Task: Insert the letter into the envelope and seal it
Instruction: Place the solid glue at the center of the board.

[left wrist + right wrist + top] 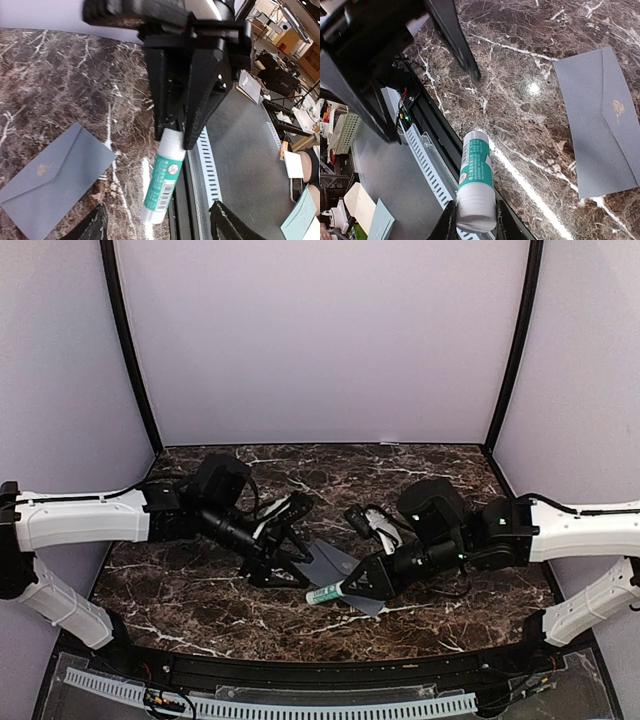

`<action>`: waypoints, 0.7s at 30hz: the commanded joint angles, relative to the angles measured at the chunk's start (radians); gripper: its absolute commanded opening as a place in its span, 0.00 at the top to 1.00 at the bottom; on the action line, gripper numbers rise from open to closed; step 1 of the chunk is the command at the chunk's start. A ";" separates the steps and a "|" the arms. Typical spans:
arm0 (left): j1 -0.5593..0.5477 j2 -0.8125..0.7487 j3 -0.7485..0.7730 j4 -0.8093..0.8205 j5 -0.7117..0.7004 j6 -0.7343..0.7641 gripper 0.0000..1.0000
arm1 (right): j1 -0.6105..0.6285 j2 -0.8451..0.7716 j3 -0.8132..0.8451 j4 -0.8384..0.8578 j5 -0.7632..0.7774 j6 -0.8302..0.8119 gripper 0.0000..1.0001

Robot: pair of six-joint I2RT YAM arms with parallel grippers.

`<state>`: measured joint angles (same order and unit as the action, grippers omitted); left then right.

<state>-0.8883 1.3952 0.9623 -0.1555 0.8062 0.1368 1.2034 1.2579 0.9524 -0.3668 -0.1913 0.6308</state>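
Pinched in the right gripper (pixel 474 222), a glue stick (pixel 476 170) by its white end, tilted above the table (pixel 200 610) edge. Both arms stretched low and inward, meeting mid-table. Spread wide about the stick's free end, the left gripper (pixel 160 222). Flat on the marble just beside, flap shut, the envelope (pixel 55 185).

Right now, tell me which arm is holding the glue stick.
The right arm: its fingers clamp the glue stick by one end. The left arm's fingers are spread, with nothing between them.
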 commanded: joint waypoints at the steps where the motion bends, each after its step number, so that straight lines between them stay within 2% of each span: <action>1: 0.107 -0.115 -0.019 0.108 -0.030 -0.092 0.31 | 0.005 -0.002 0.087 -0.126 0.039 -0.047 0.97; 4: 0.199 -0.170 -0.050 0.189 -0.123 -0.167 0.30 | 0.013 0.013 0.131 -0.198 0.024 -0.058 0.97; 10: 0.345 -0.257 -0.084 0.211 -0.384 -0.283 0.25 | 0.061 0.123 0.227 -0.378 0.014 -0.062 0.98; 13: 0.392 -0.278 -0.092 0.207 -0.441 -0.316 0.25 | 0.087 0.183 0.281 -0.462 0.028 -0.065 0.98; 21: 0.400 -0.294 -0.090 0.190 -0.470 -0.312 0.24 | 0.115 0.322 0.417 -0.606 0.094 -0.074 0.98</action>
<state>-0.4892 1.1286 0.8806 0.0288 0.3725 -0.1612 1.3022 1.5291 1.2835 -0.8806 -0.1551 0.5735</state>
